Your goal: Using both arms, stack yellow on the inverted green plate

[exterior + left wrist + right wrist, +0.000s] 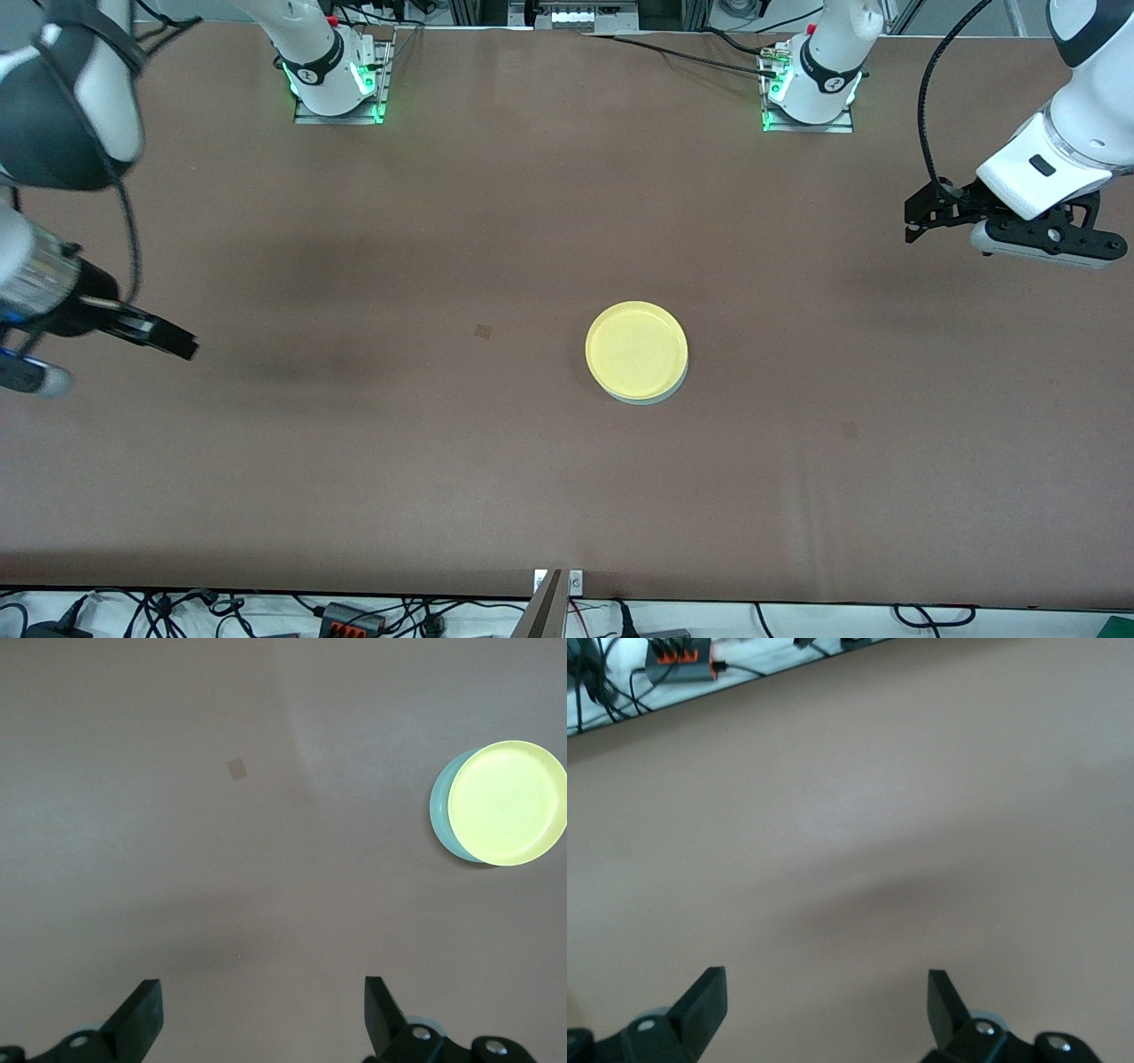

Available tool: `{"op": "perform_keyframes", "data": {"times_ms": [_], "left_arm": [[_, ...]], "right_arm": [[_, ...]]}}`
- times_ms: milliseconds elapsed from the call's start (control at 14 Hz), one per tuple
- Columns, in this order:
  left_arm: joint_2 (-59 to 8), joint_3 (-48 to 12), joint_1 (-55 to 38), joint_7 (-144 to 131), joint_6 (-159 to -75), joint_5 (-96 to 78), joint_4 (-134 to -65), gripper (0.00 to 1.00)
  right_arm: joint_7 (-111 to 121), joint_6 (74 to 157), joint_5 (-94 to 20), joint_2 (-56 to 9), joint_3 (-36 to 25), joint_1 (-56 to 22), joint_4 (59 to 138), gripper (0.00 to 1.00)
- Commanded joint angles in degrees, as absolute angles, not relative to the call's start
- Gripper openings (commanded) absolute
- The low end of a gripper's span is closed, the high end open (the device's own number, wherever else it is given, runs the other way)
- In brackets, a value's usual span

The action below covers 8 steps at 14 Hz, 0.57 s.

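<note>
Brown tabletop point(354, 461) lies under both raised arms; left gripper point(263, 1023) and right gripper point(824, 1019) hang spread and empty over its two ends, well apart from the yellow plate point(636, 349) stacked on the green plate point(438, 809) mid-table

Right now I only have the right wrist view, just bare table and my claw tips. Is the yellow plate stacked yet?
Observer: Yes, the yellow plate sits on the green plate, mid-table.
Operator: Is the left claw touching them?
Observer: No, the left claw hangs open over the table's left-arm end, apart from the plates.
Operator: And mine?
Observer: The right claw hovers open over the right-arm end.
</note>
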<state>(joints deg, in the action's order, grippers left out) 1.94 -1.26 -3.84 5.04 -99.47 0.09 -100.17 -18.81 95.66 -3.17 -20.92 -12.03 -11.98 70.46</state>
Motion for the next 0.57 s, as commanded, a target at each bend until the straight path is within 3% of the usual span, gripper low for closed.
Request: {"op": "perform_keyframes", "data": {"times_ms": [0, 214, 500], "left_arm": [[2.29, -1.14, -4.04, 5.89, -98.70, 0.09, -99.76, 1.00], [2.29, -1.05, -3.78, 6.50, -98.61, 0.09, -99.76, 1.00], [2.20, -0.88, -3.52, 6.59, -98.53, 0.09, -99.84, 1.00]], "right_arm": [[-16.36, 96.60, -1.41, -15.04, -4.49, -4.06, 75.58, 1.00], [-7.94, 96.50, -1.41, -12.05, -2.38, 1.65, 79.09, 1.00], [-3.61, 91.51, 0.87, -11.52, -2.37, 1.93, 79.19, 1.00]]}}
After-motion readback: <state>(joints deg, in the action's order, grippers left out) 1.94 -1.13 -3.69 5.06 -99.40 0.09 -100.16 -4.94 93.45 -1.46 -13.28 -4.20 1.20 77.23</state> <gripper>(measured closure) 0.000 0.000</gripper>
